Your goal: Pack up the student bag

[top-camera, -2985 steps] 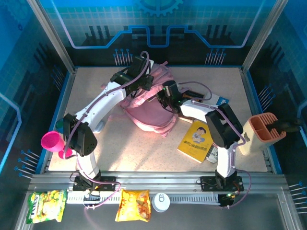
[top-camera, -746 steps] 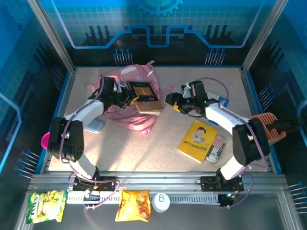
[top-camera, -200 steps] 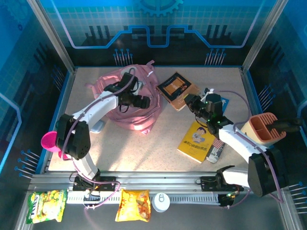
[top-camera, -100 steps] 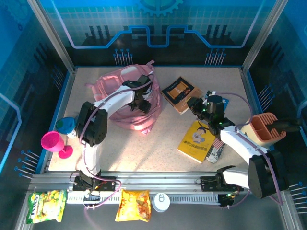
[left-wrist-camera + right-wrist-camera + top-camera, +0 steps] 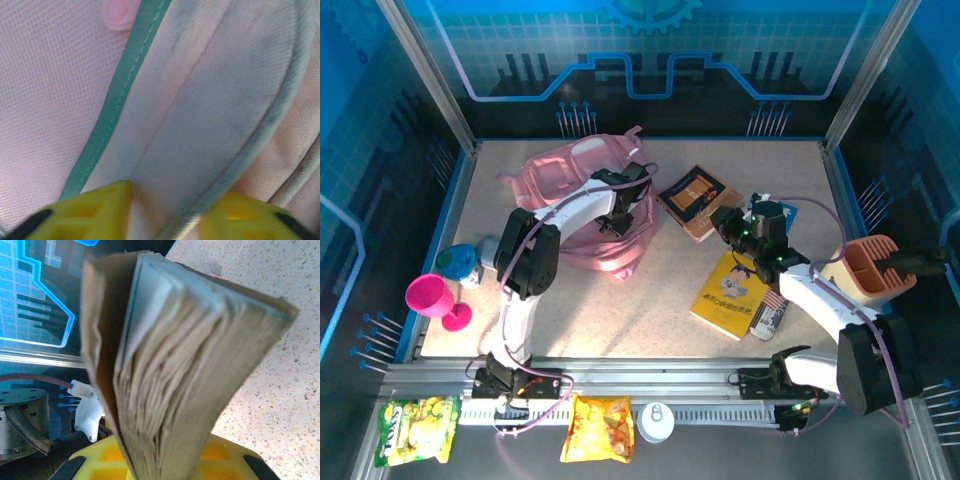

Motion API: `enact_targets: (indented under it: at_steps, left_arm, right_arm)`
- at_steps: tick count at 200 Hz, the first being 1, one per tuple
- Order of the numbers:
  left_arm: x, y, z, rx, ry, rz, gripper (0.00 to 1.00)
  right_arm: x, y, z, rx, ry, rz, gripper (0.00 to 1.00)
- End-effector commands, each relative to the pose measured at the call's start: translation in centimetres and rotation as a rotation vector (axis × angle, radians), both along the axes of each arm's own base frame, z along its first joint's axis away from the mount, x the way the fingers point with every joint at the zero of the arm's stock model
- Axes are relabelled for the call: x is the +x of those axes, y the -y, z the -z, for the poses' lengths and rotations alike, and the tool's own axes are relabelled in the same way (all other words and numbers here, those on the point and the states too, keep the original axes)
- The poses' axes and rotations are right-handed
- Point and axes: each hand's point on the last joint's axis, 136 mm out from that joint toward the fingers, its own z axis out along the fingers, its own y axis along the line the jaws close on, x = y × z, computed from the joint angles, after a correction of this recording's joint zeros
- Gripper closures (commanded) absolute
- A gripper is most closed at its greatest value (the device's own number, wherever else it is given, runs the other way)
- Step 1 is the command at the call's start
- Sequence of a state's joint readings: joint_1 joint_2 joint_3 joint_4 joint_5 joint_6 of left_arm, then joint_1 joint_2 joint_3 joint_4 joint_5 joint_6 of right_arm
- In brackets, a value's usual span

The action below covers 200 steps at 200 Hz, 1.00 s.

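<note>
The student bag [image 5: 570,175], a big soft pink backpack, lies slumped at the table's back left. My left gripper [image 5: 618,222] is down on its right side. In the left wrist view the yellow fingers [image 5: 102,207] are closing on a whitish flap of the student bag [image 5: 215,90] beside a teal zip tape [image 5: 117,100]. My right gripper [image 5: 728,222] is shut on the near corner of a brown-covered book [image 5: 695,195], held just right of the bag. In the right wrist view the book [image 5: 170,355] stands up from the yellow jaws, page edges facing the camera.
A yellow picture book [image 5: 730,290] and a small striped item [image 5: 768,312] lie right of centre. An orange pen holder [image 5: 865,270] stands at the right edge. A pink cup [image 5: 430,298] and a blue-green cup [image 5: 455,262] sit at the left edge. Snack bags [image 5: 598,428] lie beyond the front rail.
My left arm has swung its elbow inward while the gripper stayed on the bag's right side, uncovering the blue-green cup. The right gripper has brought the book slightly nearer and higher.
</note>
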<state>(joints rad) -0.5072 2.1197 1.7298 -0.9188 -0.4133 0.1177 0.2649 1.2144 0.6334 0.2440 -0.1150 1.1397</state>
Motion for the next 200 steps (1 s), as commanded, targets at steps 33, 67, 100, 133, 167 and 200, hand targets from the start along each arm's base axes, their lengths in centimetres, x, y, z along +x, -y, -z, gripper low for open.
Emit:
enact_targets:
  at_steps: [33,67,100,133,167,200]
  left_arm:
    - [2.2,0.3,-4.3,-0.038,0.161,-0.012,0.95]
    - [3.0,0.0,-9.1,-0.101,0.322,-0.056,1.00]
    - [3.6,-0.7,-14.2,-0.184,0.518,-0.136,1.00]
    - [3.5,0.4,-17.5,-0.330,0.601,-0.143,1.00]
    - [3.5,2.2,-19.0,-0.440,0.600,-0.120,1.00]
    - [3.5,3.9,-20.2,-0.555,0.586,-0.107,1.00]
  right_arm:
    - [0.2,1.8,-3.8,-0.003,0.117,0.045,0.98]
    - [-0.5,3.4,-3.9,-0.045,0.110,0.082,0.98]
    - [-1.3,3.8,-3.2,-0.066,0.089,0.080,0.98]
    - [-1.9,2.6,-3.2,-0.026,0.071,0.035,0.98]
    - [-2.2,-0.4,-2.8,0.002,0.057,-0.050,0.98]
    - [-2.4,-4.7,-2.8,0.037,0.063,-0.136,0.98]
